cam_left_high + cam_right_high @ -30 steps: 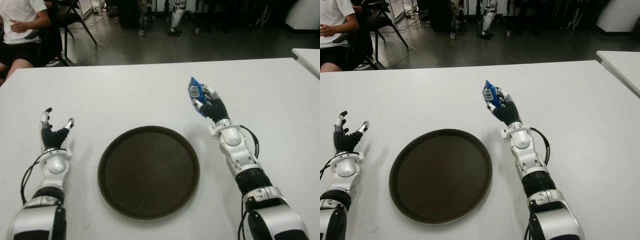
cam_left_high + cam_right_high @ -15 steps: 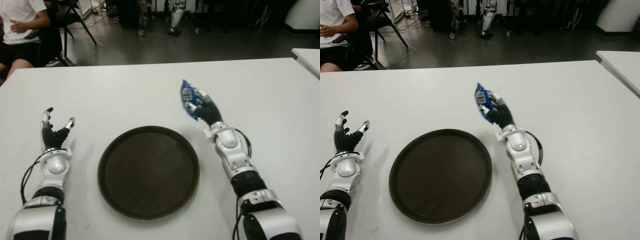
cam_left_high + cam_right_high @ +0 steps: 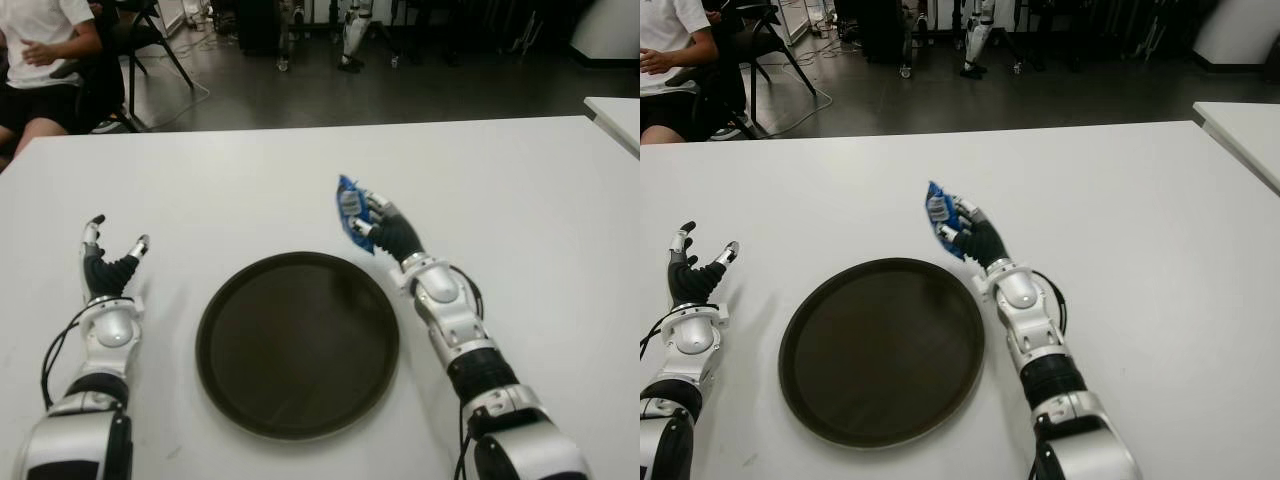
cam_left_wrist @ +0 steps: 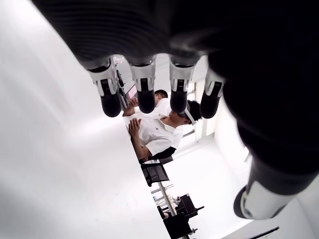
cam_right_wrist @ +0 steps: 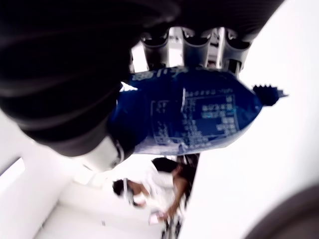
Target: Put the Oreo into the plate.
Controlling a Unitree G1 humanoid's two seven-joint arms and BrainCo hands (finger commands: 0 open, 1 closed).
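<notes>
One Oreo packet is clasped by the right robot hand beside one plate; the left robot hand is held open, empty, left of the plate.

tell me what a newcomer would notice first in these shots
Probably the blue Oreo packet gripped in the right hand, held up just past the far right rim of the big dark round plate in the middle of the white table. The plate holds nothing. The left hand shows open to the plate's left.
</notes>
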